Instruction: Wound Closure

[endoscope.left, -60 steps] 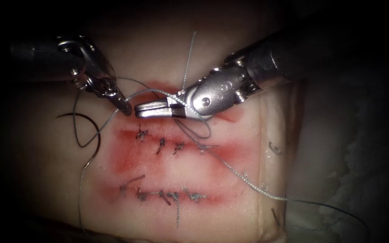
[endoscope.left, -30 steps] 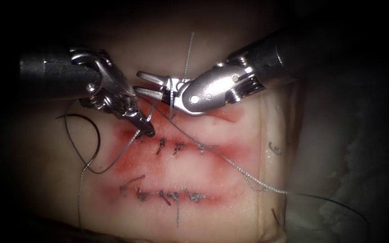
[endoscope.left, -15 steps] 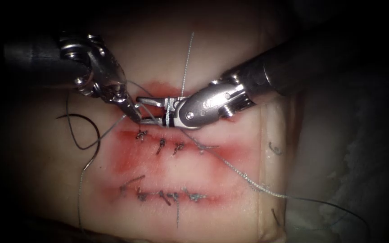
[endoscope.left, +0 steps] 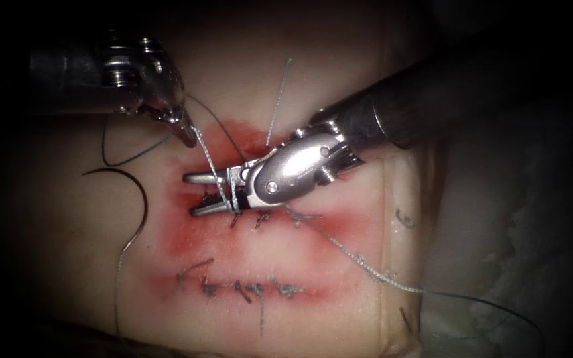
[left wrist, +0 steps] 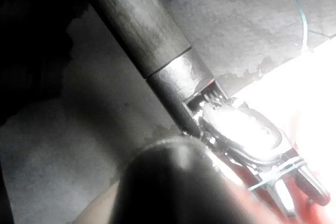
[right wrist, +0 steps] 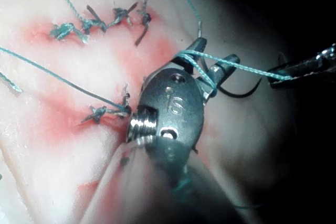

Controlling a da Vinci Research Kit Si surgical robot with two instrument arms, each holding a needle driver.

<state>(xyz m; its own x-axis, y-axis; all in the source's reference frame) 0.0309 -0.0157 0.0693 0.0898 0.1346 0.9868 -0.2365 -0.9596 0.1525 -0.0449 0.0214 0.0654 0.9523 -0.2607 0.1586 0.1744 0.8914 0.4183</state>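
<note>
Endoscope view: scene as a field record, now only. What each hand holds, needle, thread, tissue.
left hand: shut on the thin grey-green thread
right hand: open, holds nothing; thread wrapped around its jaws
needle: dark curved steel needle, lying free on the tissue left of the cut, held by neither hand
tissue: pale pork-belly tissue, two rows of knotted stitches
fluid: red fluid along both rows

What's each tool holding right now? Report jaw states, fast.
Left tool: shut on the thread.
Right tool: open, holding nothing; thread is looped around its jaws.
Needle: lying free on the tissue, left of the cut.
</note>
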